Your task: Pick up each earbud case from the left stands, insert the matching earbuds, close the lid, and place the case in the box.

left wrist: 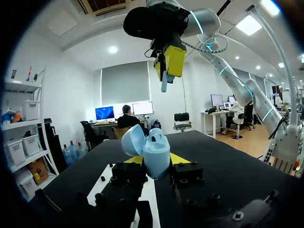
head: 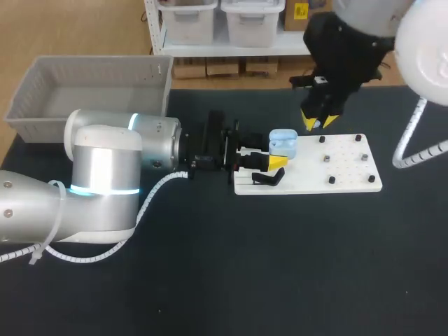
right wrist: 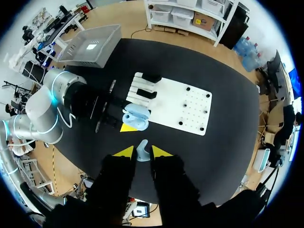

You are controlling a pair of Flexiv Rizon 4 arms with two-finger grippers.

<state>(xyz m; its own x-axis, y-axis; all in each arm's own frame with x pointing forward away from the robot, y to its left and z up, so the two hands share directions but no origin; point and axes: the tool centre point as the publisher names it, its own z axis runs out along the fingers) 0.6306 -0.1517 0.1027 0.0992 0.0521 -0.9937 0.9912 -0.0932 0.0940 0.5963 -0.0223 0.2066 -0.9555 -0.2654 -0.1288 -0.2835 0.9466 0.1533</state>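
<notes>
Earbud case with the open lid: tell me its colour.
The earbud case is pale blue, clearest in the left wrist view.

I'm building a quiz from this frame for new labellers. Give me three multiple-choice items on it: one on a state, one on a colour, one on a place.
1. The right gripper is: A. open and empty B. shut on an earbud C. shut, holding nothing
2. The earbud case is: A. light blue B. black C. red
3. The earbud case is: A. in the right gripper B. in neither gripper C. in the left gripper

Key: 1 B, the earbud sits pinched between its yellow tips; 2 A, body and lid are light blue; 3 C, its tips clamp the case from both sides.
</notes>
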